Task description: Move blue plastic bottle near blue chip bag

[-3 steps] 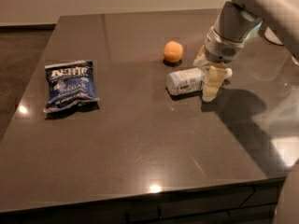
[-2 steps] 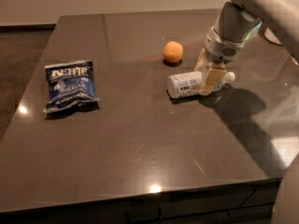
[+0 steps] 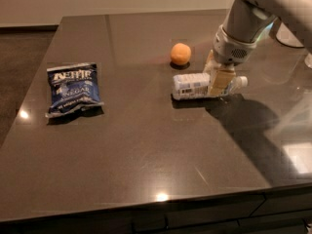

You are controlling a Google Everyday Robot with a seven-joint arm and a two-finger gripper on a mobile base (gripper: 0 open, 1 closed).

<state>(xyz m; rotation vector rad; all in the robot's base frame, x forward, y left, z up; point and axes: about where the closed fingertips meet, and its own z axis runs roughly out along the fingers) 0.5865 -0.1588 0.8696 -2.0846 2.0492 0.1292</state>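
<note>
The blue plastic bottle (image 3: 190,86) lies on its side on the dark table (image 3: 146,150), right of centre, with its white cap pointing right. My gripper (image 3: 216,77) comes down from the upper right and straddles the bottle near its neck. One finger is in front of the bottle and one behind, and they are closed on it. The bottle still rests on the table. The blue chip bag (image 3: 72,88) lies flat at the left side of the table, far from the bottle.
An orange ball-like fruit (image 3: 180,53) sits just behind and to the left of the bottle. The table's front edge runs along the bottom and its left edge is beside the bag. White objects (image 3: 287,35) stand at the far right.
My gripper has stayed over the bottle and its fingers have drawn in around it. The bottle has shifted slightly. The bag and the orange have not moved.
</note>
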